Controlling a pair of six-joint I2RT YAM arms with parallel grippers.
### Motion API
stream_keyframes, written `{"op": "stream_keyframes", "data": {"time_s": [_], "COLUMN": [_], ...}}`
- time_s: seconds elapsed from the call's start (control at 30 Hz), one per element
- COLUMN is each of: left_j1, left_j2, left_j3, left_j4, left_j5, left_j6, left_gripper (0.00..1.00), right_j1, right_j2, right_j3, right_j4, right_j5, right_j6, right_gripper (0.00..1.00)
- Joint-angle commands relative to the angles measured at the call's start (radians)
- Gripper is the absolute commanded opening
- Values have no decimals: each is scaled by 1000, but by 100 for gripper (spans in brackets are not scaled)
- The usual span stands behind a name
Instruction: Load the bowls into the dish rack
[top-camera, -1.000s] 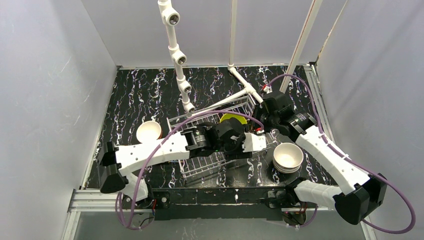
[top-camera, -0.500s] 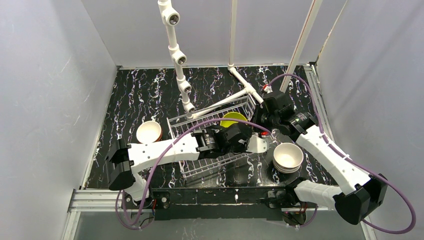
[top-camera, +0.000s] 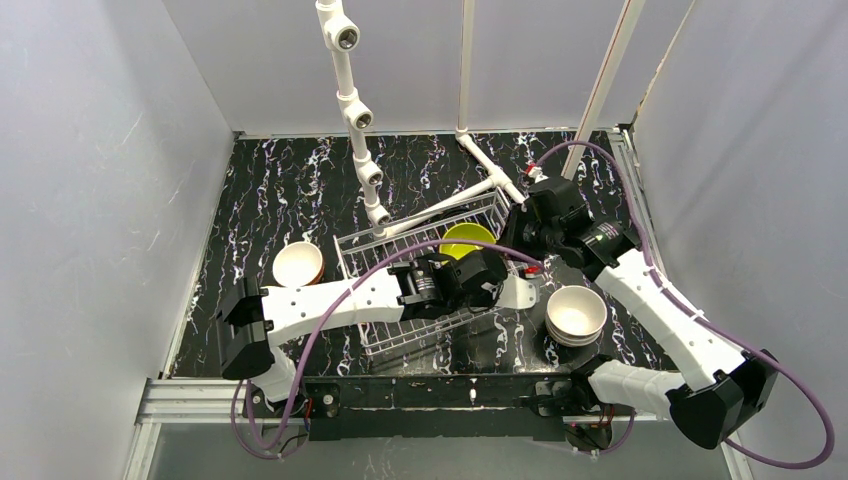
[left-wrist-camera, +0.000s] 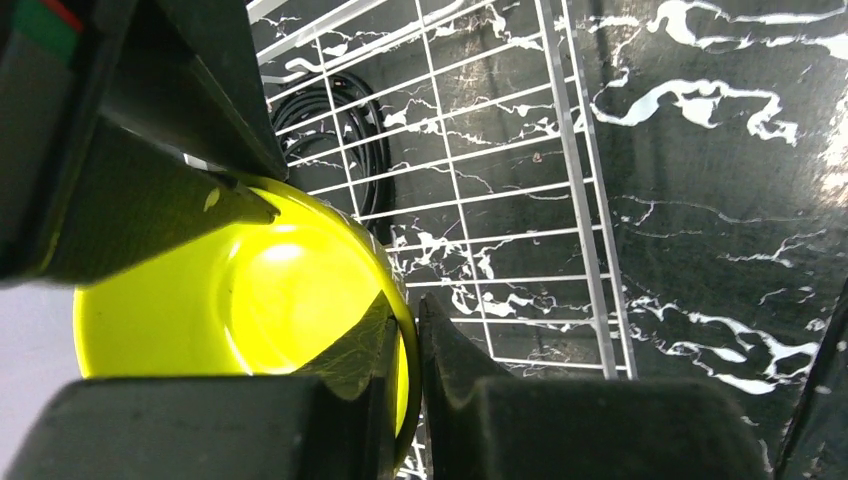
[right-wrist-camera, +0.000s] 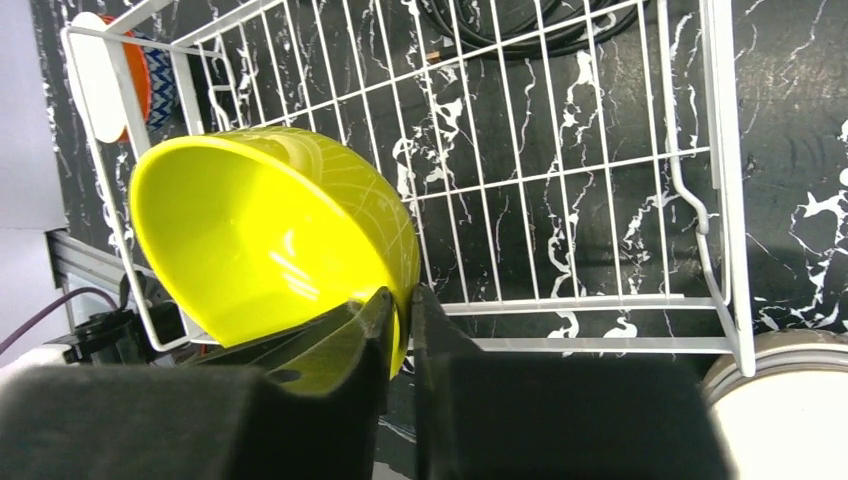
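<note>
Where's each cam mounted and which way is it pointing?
Top external: above, behind the bases, looking down on the table; left arm, right arm show.
Left wrist: past its own fingers at the yellow-green bowl, dish rack beyond.
Right wrist: past its own fingers, same bowl and rack.
Shared: wrist views both show the bowl's rim.

I count one yellow-green bowl (top-camera: 468, 237), one dish rack (top-camera: 410, 329) and two bowl stacks beside it: the nine o'clock stack (top-camera: 298, 263) and the four o'clock stack (top-camera: 576, 313).
</note>
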Motion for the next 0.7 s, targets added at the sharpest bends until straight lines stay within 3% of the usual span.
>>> {"op": "stream_keyframes", "data": {"time_s": [0.0, 0.07, 0.2, 0.33, 0.53, 0.67], "left_j1": [23, 39, 46, 63, 174, 226], "left_j2": [-32, -57, -112, -139, -122, -80], "left_j3": [38, 45, 6, 4, 2, -17], "left_j4": [-10, -26, 16, 38, 110, 221], "left_j5": [-21, 54, 161, 233, 330, 429], "left_j6": [-122, -231, -408, -601, -1017, -1217], "left_gripper": [0, 0, 0, 0, 0, 0], "right_j1": [-5, -4, -4, -3, -3, -3], "right_j2": [-26, -48, -89, -122, -197, -231], "right_j3": [89, 91, 73, 81, 86, 71], "right_j4": [6, 9, 61, 67, -22, -61], "right_j5": [-20, 3, 24, 146, 558, 672], "right_j6": [53, 69, 104, 139, 203, 216], "right_gripper": [32, 49, 66, 68, 68, 68]}}
